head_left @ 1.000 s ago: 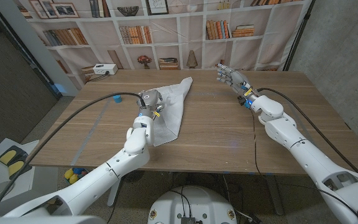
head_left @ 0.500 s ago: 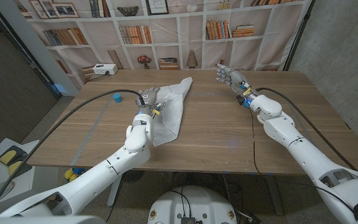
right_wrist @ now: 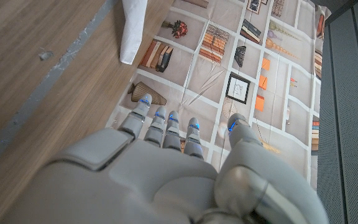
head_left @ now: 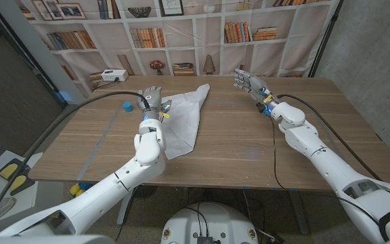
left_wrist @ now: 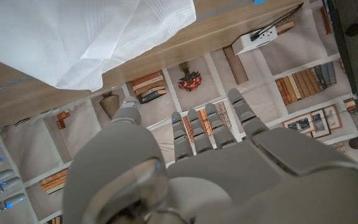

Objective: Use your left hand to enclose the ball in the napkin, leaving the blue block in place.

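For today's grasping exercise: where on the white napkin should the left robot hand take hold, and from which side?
Probably the near left edge of the napkin, coming from the robot's left, where the left robot hand is. The cloth lies flat, its far corner pointing toward the shelves, so a pinch at a loose edge suits best.

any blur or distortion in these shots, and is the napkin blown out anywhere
Head view: wide-angle bend, the table edges and shelves curve; even light, the napkin keeps its folds. Left wrist view: the left hand up close is soft, and the napkin is bright, nearly washed out. Right wrist view: the right hand is sharp, the backdrop about as sharp.
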Tool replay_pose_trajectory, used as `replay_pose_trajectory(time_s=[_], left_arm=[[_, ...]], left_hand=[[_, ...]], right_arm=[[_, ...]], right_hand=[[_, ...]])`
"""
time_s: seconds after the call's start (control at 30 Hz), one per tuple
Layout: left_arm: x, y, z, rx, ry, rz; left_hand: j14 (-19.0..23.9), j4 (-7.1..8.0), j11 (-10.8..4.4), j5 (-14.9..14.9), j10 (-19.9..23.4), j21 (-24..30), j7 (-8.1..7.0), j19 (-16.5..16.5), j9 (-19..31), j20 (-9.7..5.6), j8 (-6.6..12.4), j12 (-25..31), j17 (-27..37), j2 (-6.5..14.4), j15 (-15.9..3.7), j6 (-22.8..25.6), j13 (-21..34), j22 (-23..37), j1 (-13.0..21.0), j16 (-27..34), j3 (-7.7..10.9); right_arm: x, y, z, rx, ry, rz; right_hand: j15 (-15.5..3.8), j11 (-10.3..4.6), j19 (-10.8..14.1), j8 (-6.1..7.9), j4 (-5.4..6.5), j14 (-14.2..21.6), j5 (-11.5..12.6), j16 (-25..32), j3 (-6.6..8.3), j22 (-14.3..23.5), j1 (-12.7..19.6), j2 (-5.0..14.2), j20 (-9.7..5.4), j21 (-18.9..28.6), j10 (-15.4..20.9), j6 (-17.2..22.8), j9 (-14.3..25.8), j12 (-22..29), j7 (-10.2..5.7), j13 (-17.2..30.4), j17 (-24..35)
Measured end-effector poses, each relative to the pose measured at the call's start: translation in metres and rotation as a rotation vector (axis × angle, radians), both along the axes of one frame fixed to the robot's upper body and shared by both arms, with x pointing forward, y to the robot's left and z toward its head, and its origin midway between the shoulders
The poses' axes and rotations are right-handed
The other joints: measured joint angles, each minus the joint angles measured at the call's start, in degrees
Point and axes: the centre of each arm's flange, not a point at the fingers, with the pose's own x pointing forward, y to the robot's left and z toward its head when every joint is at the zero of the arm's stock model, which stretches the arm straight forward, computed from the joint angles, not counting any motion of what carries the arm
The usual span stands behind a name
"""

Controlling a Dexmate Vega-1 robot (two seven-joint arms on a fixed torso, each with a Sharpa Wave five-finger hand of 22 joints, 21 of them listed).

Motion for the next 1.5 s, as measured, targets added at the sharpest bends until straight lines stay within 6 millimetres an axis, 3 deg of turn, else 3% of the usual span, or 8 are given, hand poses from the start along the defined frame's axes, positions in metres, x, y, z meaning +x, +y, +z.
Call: replay_pose_trajectory(time_s=[0.13,0.37,0.6,0.87,1.0,1.3,1.5], left_arm=[[-0.007,0.004,0.020,0.078,0.005,0.083],[-0.004,0.003,0.040,0.213,0.065,0.131],[0.007,0.000,0.048,0.345,0.192,0.166],[0.021,-0.001,0.049,0.465,0.309,0.245],[0.026,-0.001,0.050,0.502,0.339,0.291],[0.038,0.006,0.055,0.570,0.391,0.406],[0.048,0.013,0.059,0.571,0.428,0.419]], left_hand=[[-0.6,-0.32,-0.22,0.0,-0.6,0.0,-0.33,-0.3,0.0,-0.13,0.00,-0.5,-0.2,0.0,-0.09,-0.3,0.0,0.0,0.0,0.0,-0.04],[-2.4,-1.35,-0.31,-0.2,-2.9,-0.4,-0.91,0.1,0.0,-0.49,-0.69,-1.4,-0.5,-2.3,-0.36,-1.6,0.0,0.0,0.4,-0.7,-0.73],[-3.6,-3.40,-1.72,1.0,-4.1,-0.4,-4.84,1.0,0.0,-1.37,-0.64,-1.4,-1.3,-5.8,-0.95,-0.5,0.0,-0.2,1.2,-0.9,-1.80],[-4.6,-5.29,-2.69,2.6,-4.9,-1.0,-5.34,0.8,0.0,-1.90,-0.23,-1.8,-1.9,-8.0,-1.53,0.0,0.0,-0.2,3.4,-1.2,-2.15],[-5.5,-5.36,-3.07,3.5,-5.3,-1.6,-5.88,0.1,0.0,-2.60,-0.41,-1.8,-2.1,-8.3,-1.44,-0.9,0.0,-0.2,3.8,-1.2,-2.21],[-5.9,-5.35,-2.87,4.1,-5.5,-1.8,-5.74,0.0,0.1,-2.48,-0.94,-1.8,-2.1,-8.1,-1.65,-2.5,0.0,-0.2,4.0,-1.2,-2.21],[-6.6,-6.53,-3.18,5.5,-5.2,-2.1,-5.78,0.2,0.2,-2.71,0.17,-1.8,-2.6,-6.3,-1.54,-0.3,-0.1,-0.2,7.0,-1.2,-0.97]], right_arm=[[0.003,0.001,0.000,0.003,0.001,0.010],[0.003,-0.001,-0.002,0.008,-0.004,0.022],[0.002,-0.005,-0.008,0.016,0.000,0.024],[-0.001,-0.010,-0.011,0.022,-0.001,0.024],[-0.002,-0.011,-0.013,0.023,0.000,0.025],[-0.004,-0.011,-0.015,0.022,0.001,0.030],[-0.005,-0.010,-0.015,0.021,-0.001,0.032]], right_hand=[[0.00,0.00,0.0,0.00,0.00,0.0,0.0,0.0,0.00,0.0,0.0,0.00,0.00,0.0,0.0,0.0,0.0,0.0,0.00,0.0,0.0],[0.00,0.00,0.0,0.00,0.00,0.0,0.0,0.0,0.00,0.0,0.0,0.01,0.00,0.0,0.0,0.0,0.0,0.0,0.00,0.0,0.0],[0.00,-0.11,0.0,0.00,0.00,0.0,0.0,0.0,0.00,0.0,-0.6,0.60,0.00,0.0,0.1,0.0,0.0,0.0,0.00,0.0,0.0],[0.00,-0.11,0.0,0.00,0.00,0.0,0.0,0.0,0.00,0.0,-0.3,0.36,0.00,0.0,0.1,0.0,0.0,0.0,0.00,0.0,0.0],[0.00,-0.11,0.0,0.00,0.00,0.0,0.0,0.0,0.00,0.0,-0.3,0.35,0.00,0.0,0.1,0.0,0.0,0.0,0.00,0.0,0.0],[0.00,-0.10,0.0,0.00,0.16,0.0,0.0,0.0,-0.16,0.0,-0.3,0.35,0.00,0.0,0.1,0.0,0.0,0.0,0.00,0.0,0.0],[0.00,-0.10,0.0,0.00,0.15,0.0,0.0,0.0,-0.16,0.0,-0.3,0.36,0.00,0.0,0.1,0.0,0.0,0.0,0.00,0.0,0.0]])
